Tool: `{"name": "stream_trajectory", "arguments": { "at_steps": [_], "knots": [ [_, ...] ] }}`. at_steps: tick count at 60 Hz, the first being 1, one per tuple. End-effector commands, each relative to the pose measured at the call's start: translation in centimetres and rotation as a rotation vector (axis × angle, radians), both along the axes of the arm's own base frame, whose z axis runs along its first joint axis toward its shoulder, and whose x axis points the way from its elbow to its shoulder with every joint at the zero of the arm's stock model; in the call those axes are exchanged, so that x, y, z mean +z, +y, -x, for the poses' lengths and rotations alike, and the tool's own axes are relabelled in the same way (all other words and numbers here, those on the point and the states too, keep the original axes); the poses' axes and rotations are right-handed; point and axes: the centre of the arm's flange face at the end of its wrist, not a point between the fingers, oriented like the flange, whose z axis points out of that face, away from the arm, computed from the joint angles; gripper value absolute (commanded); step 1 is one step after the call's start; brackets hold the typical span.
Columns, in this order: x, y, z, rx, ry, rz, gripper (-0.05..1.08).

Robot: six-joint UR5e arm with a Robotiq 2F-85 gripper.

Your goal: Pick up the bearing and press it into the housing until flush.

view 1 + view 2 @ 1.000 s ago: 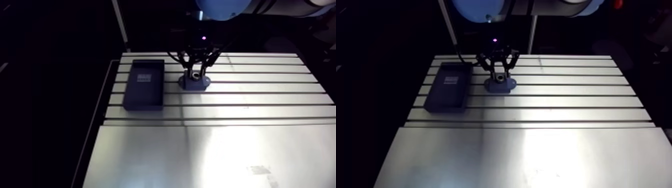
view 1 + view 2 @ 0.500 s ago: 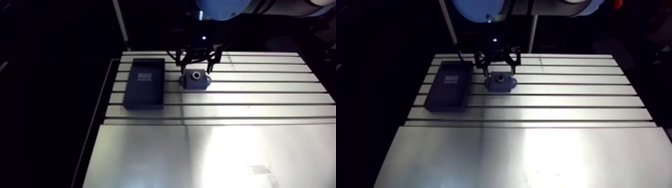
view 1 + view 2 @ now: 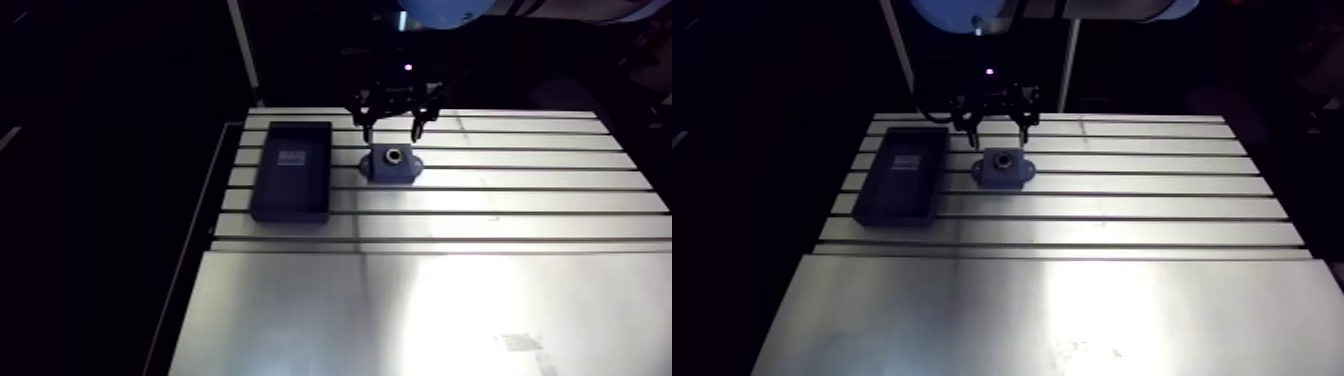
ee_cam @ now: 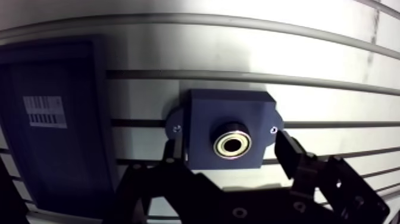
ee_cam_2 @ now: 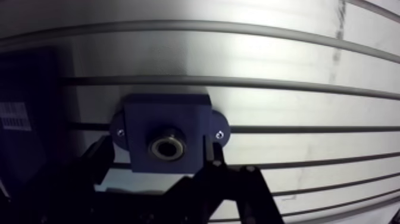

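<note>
The dark blue housing (image 4: pixel 226 119) is screwed to the slotted table and lies under the gripper. A silver ring bearing (image 4: pixel 232 144) sits in the housing's bore; how deep it sits I cannot tell. My gripper (image 4: pixel 229 149) hangs above the block, open, with nothing between its fingers (image 4: pixel 291 158). One dark finger stands on each side of the housing, clear of it. In the arm view the gripper (image 3: pixel 392 125) hovers just behind and above the housing (image 3: pixel 391 166).
A dark rectangular tray (image 3: pixel 292 170) with a white label lies to the left of the housing on the slotted aluminium table (image 3: pixel 520 200). A smooth plate (image 3: pixel 420 310) covers the table's near part.
Earlier the fingers were drawn together low over the bearing at the housing. They have since spread apart and the gripper has risen, leaving the bearing in the bore.
</note>
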Motion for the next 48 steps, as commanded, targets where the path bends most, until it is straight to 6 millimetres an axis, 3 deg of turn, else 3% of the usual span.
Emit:
{"name": "stream_trajectory", "arguments": {
  "at_steps": [1, 6, 8, 23, 48],
  "knots": [
    [1.05, -0.34, -0.18, 0.004, 0.004, -0.003, 0.31],
    [1.23, -0.33, -0.21, 0.004, 0.005, -0.003, 0.37],
    [1.29, -0.32, -0.19, 0.003, 0.005, -0.004, 0.46],
    [1.15, 0.11, -0.25, -0.005, -0.007, -0.003, 0.76],
    [0.96, 0.06, -0.64, 0.004, -0.014, -0.005, 0.97]
  ]
}}
